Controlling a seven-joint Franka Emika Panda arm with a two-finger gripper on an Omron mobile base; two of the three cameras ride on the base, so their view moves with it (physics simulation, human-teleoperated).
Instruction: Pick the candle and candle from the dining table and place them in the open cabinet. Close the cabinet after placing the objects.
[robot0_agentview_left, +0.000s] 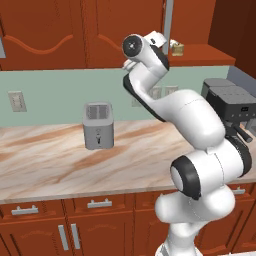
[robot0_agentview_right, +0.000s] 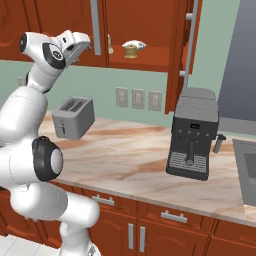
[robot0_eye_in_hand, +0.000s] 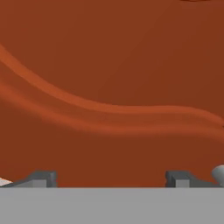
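The gripper (robot0_eye_in_hand: 109, 179) stood with its jaws wide apart and empty, facing an arched cabinet door panel (robot0_eye_in_hand: 113, 87) at close range; in the right base view the hand sat at the upper left of the frame. The open cabinet (robot0_agentview_right: 150, 62) showed at upper centre of that view, its shelf carrying one candle (robot0_agentview_right: 131, 50) with a pale object close beside it, which may be the second candle, though this could not be confirmed. The left base view showed a candle (robot0_agentview_left: 177, 48) on the same shelf, upper right of centre. Placement appeared complete, and closing appeared to be the step in hand. The open door (robot0_agentview_right: 189, 45) stood edge-on at the upper right. To close it well, the hand should reach behind the door's free edge and push in a steady arc, keeping clear of the shelf contents and the coffee machine (robot0_agentview_right: 192, 135) below.
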